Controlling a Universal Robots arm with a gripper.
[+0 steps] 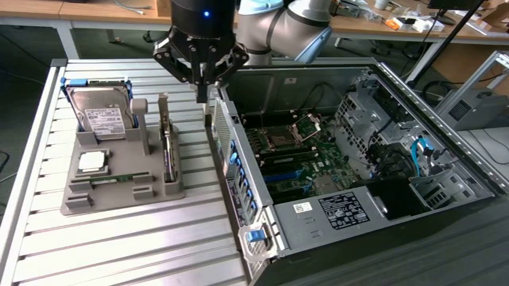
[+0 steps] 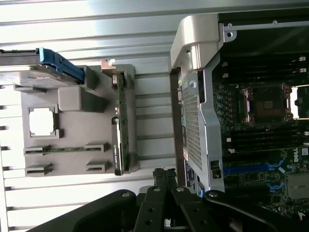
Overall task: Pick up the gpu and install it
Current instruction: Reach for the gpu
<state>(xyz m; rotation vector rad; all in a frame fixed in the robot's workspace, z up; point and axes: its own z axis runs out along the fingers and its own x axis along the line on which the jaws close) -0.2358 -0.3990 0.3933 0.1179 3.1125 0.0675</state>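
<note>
One UR arm [image 1: 278, 24] hangs over the desk [image 1: 119, 250], jaws pinched fully together w/ nothing between them. The tips sit over the strip between the grey holder tray [image 1: 119, 199] and the PC case [image 1: 445, 137], close to the case's far rear corner. They're apart from the gpu [image 1: 168, 152]: a bit to the exterior view's right of its far end, and higher.

Gpu is seated in the tray's slot on the exterior view's right side, standing on its long edge. Long axis runs near-to-far, approx parallel w/ the case's rear panel [image 1: 235, 161]. Flat faces look toward the exterior view's left and right. Silvery bracket end is at the far end and sticks up above the board; the dark board end points near. In the wrist view the gpu [image 2: 120, 125] reads as a thin green-and-dark strip seen edge-on, beside the case's perforated rear wall [image 2: 193, 111], w/ bare desk slats between them.

Other parts on the tray, to the exterior view's left of the gpu: hard drive [image 1: 99, 116] w/ white label, propped at the far end; square CPU chip [image 1: 92, 161] mid-tray; narrow green memory stick [image 1: 115, 177] lying crosswise nearer.

Case lies on its side, open, motherboard [image 1: 294, 155] facing up, CPU socket [image 1: 286, 138] exposed.
</note>
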